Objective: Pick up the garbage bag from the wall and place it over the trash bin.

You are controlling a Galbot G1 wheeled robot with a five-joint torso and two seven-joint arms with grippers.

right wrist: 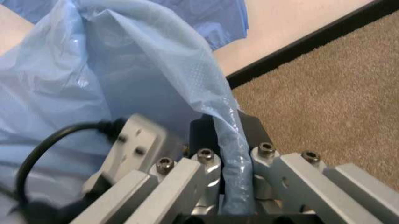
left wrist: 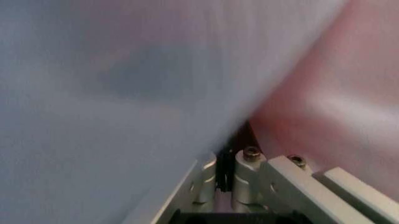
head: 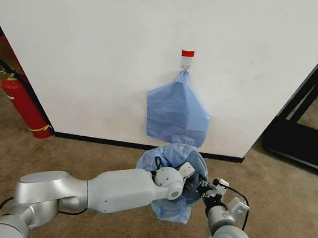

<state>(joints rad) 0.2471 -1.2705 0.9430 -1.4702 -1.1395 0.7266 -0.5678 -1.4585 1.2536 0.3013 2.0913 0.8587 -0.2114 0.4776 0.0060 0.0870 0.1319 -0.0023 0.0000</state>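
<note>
The light-blue garbage bag [head: 168, 206] hangs loose and crumpled low in front of the wall [head: 98, 44], down to the carpet. Both grippers meet at its upper rim. My left gripper [head: 195, 177] comes in across from the left, and in the left wrist view [left wrist: 225, 161] its fingers are pressed together against the bag's film [left wrist: 124, 93]. My right gripper [head: 204, 191] is shut on a fold of the bag [right wrist: 124, 70], which runs between its fingers [right wrist: 209, 161]. The trash bin is hidden behind the bag and arms.
A flat bundle of blue bags [head: 176, 115] hangs from the red-and-white hook tag [head: 187, 54], just above the loose bag. A red fire extinguisher [head: 24, 105] stands at the left by the black baseboard [head: 100, 141]. A black frame [head: 313, 112] stands right. Brown carpet [head: 288, 189] lies around.
</note>
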